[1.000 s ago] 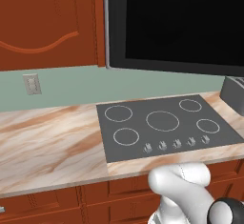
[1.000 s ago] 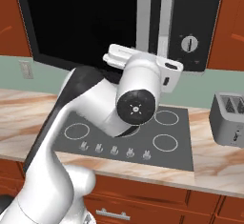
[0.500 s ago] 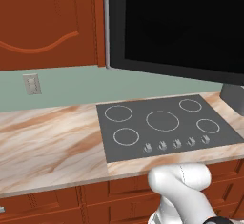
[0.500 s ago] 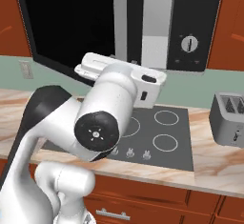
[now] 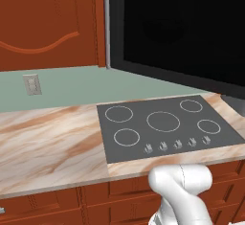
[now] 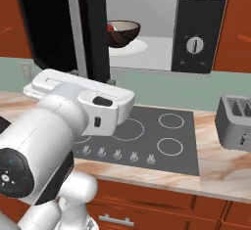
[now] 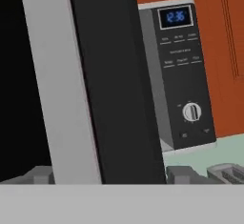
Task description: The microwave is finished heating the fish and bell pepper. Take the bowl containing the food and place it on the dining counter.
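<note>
- The hand [image 7: 111, 176] is released: its two finger tips [image 7: 40, 174] stand far apart and clench nothing.
- The open microwave door [image 7: 109, 75] rises straight ahead of the hand, its edge between the two tips. I cannot tell whether either tip touches it.
- The microwave [image 6: 196, 28] lies beyond the hand and to its right, with the round dial [image 7: 191, 112] below a lit display.
- The bowl [image 6: 123, 33] sits inside the microwave on the white turntable, above and past the hand, well apart from it.
- The red bell pepper [image 6: 112, 27] shows above the bowl's rim. The fish cannot be made out.
- The cooktop [image 5: 162, 126] lies below the hand, set into the marble table [image 5: 48, 142].
- A toaster [image 6: 235, 121] stands on the table, low to the hand's right.
</note>
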Available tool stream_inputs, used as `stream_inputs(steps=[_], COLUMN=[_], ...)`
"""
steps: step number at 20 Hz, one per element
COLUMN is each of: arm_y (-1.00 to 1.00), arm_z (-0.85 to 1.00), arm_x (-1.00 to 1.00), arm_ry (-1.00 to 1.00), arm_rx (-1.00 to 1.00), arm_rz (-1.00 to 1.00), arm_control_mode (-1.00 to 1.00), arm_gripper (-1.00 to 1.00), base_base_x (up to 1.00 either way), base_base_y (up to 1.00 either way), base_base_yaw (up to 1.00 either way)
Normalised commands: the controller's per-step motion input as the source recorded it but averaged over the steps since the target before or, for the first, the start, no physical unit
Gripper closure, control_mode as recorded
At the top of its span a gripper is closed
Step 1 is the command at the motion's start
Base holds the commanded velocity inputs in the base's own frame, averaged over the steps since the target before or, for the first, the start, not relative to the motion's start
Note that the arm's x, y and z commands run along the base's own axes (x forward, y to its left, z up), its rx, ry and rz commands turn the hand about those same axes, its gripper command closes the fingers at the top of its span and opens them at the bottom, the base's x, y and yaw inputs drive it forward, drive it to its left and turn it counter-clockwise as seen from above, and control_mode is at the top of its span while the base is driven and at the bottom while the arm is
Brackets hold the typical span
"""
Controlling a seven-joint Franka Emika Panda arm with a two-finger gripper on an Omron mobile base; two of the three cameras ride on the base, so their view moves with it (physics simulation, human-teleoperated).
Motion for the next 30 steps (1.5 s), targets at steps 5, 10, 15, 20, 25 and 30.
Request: stream_inputs(steps=[5, 10, 15, 20, 25, 30], arm_y=[0.0, 0.0, 0.0, 0.0, 0.57, 0.49], arm_z=[-0.31, -0.24, -0.29, 0.03, -0.04, 0.0], arm_x=[-1.0, -1.0, -0.92, -0.01, -0.04, 0.01], arm_ry=[0.12, 0.04, 0.04, -0.03, 0.0, -0.01], arm_rx=[-0.09, -0.03, -0.09, 0.0, -0.11, -0.05], arm_rz=[0.0, 0.0, 0.01, 0.0, -0.01, -0.07], arm_control_mode=[-1.0, -1.0, -1.0, -1.0, -1.0, -1.0], arm_gripper=[-1.0, -1.0, -1.0, -1.0, -1.0, -1.0], base_base_x=[0.0, 0.0, 0.0, 0.0, 0.0, 0.0], base_base_y=[0.0, 0.0, 0.0, 0.0, 0.0, 0.0], base_base_yaw=[0.0, 0.0, 0.0, 0.0, 0.0, 0.0])
